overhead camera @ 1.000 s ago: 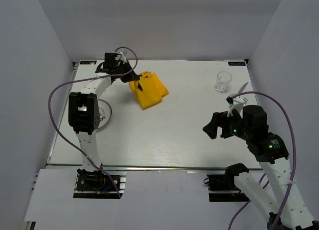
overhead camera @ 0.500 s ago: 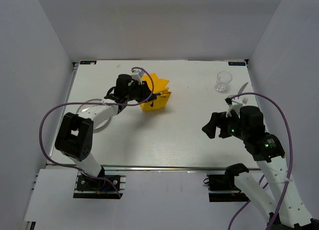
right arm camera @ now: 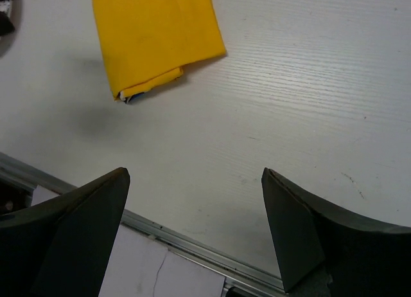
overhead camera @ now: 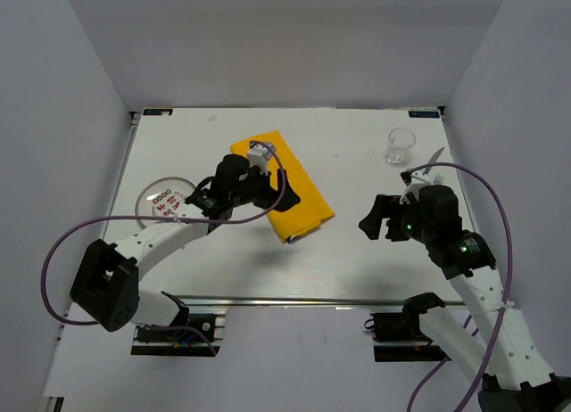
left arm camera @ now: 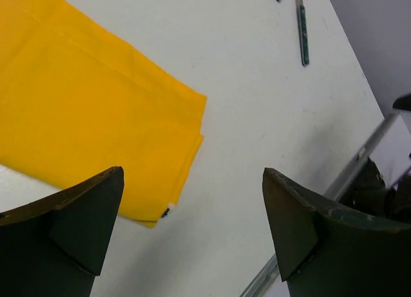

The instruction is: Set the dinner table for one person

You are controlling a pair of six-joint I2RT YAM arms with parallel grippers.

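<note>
The dinner table (overhead camera: 357, 269) fills the top view as a broad white surface with faint grain lines, and a metal rail runs along its near edge, just ahead of the arm bases. A folded yellow cloth (overhead camera: 287, 187) lies flat near its middle as a long strip, slanting from the far left towards the near right. The left gripper (overhead camera: 268, 198) reaches in from the left over the cloth's near-left edge. In the left wrist view its jaws stand wide apart with nothing between them, the cloth's folded corner (left arm camera: 96, 117) shows below the left finger, and bare tabletop shows under the right one. The right gripper (overhead camera: 373, 218) is over bare table to the right of the cloth and well apart from it. Its jaws are also spread wide and hold nothing, and its wrist camera looks down on the cloth's near end (right arm camera: 154, 33) and the rail. A small round plate (overhead camera: 161, 198) sits near the table's left edge. A clear glass (overhead camera: 400, 146) stands upright at the far right. Cutlery (overhead camera: 434, 167) lies near it by the right edge, partly hidden by the right arm.
</note>
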